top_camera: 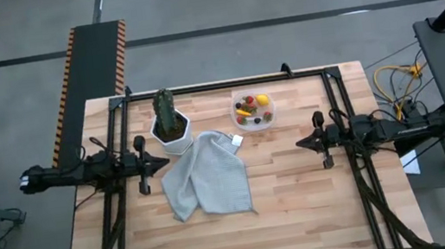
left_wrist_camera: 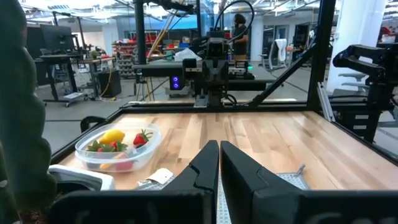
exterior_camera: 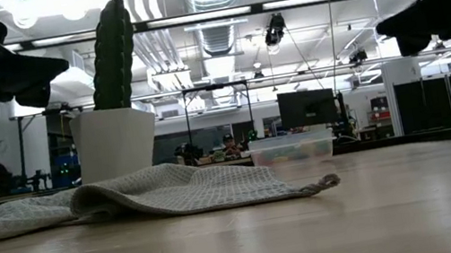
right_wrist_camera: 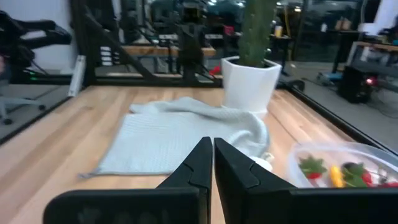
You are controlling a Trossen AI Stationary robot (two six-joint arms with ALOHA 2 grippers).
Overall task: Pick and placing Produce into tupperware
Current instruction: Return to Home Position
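While my left hand (top_camera: pixel 166 159) and right hand (top_camera: pixel 297 143) are hanging pressed together and empty at opposite sides of the bench (top_camera: pixel 304 209), the produce (top_camera: pixel 263 100) is lying in the tub (top_camera: pixel 235 105) toward the far edge. I am judging the produce light, smooth and apt to roll, calling for a gentle pinch across the middle.

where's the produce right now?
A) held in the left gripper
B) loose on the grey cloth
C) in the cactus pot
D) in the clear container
D: the produce lies inside the clear container, while the left gripper and the right gripper are shut on nothing at the table's sides.
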